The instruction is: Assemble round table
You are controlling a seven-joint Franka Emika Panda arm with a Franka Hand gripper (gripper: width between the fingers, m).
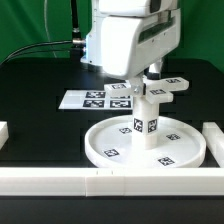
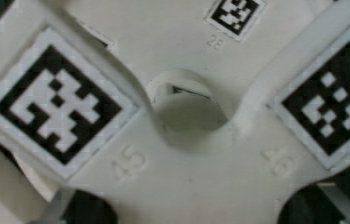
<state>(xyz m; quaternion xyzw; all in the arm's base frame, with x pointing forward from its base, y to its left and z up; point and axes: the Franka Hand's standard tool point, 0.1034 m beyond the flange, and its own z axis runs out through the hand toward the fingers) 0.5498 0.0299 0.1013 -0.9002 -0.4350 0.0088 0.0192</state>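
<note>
Looking first at the exterior view, the round disc (image 1: 146,142) lay flat on the black table (image 1: 40,85), near the front, with several small square tags on its surface. The thick short cylinder (image 1: 141,122) stood upright in the middle of the disc, and it also carried tags on its side. The cross-shaped piece (image 1: 158,88) was at the top of the cylinder, roughly level, with one of its arms reaching toward the exterior view's right. The gripper (image 1: 147,78) came down from the big white arm body directly over this piece (its fingers were mostly hidden behind the arm housing and the piece itself), so I could not tell from here whether they were closed on it. Behind the disc, the marker board (image 1: 95,98) lay flat on the table. A long white rail (image 1: 100,180) ran along the front edge, and another white rail (image 1: 217,138) stood at the exterior view's right.

In the wrist view, the cross-shaped piece (image 2: 181,110) filled almost the whole picture, very close to the camera. The gap between two of its arms was visible between two large tags. Dark blurred shapes showed at one edge, but the state of the fingers could not be read there either.
</note>
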